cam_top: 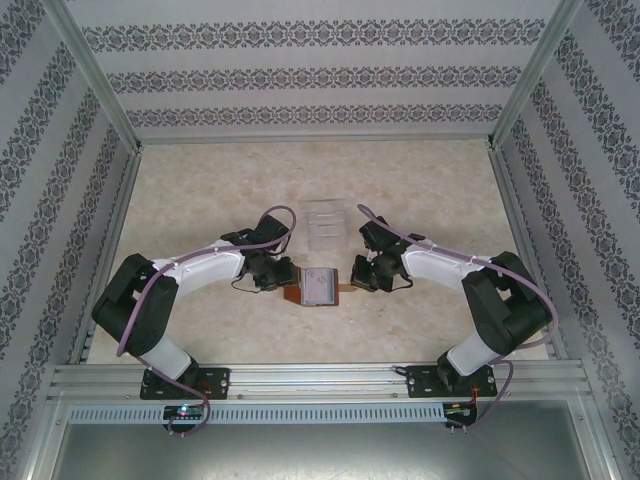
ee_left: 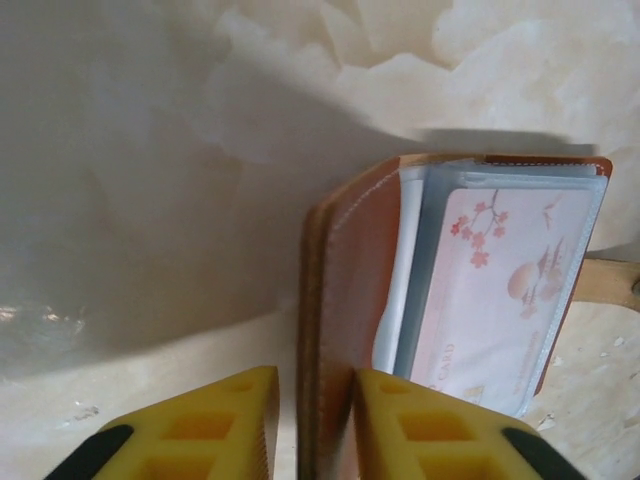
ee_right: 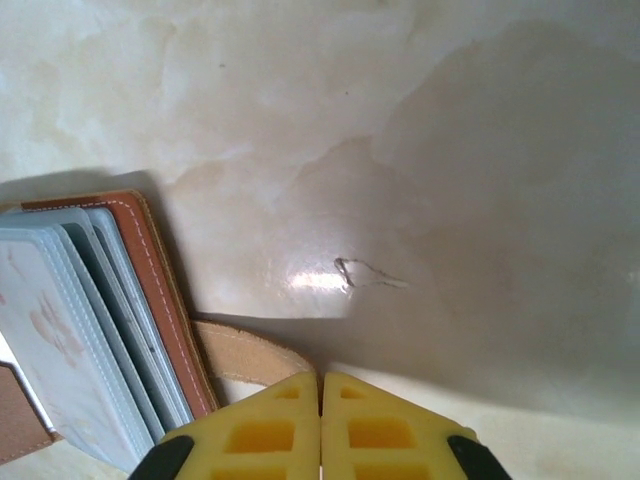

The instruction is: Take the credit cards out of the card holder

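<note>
The card holder (cam_top: 320, 285) lies open on the table between both grippers, a brown leather wallet with grey-blue clear pockets. A pale pink credit card (ee_left: 500, 280) with blossom print sits inside the top pocket. My left gripper (ee_left: 315, 385) straddles the wallet's left leather cover (ee_left: 350, 260). Its right finger touches the leather and its left finger stands a little apart, so the jaws are slightly open. My right gripper (ee_right: 320, 378) is shut, with the end of the strap tab (ee_right: 245, 352) pinched at its fingertips and lifted off the table. The pockets (ee_right: 70, 330) fan out beside it.
A clear slotted rack (cam_top: 325, 222) stands just behind the wallet. The pale marbled table (cam_top: 200, 190) is fenced by patterned walls and metal rails (cam_top: 320, 380) along the near edge.
</note>
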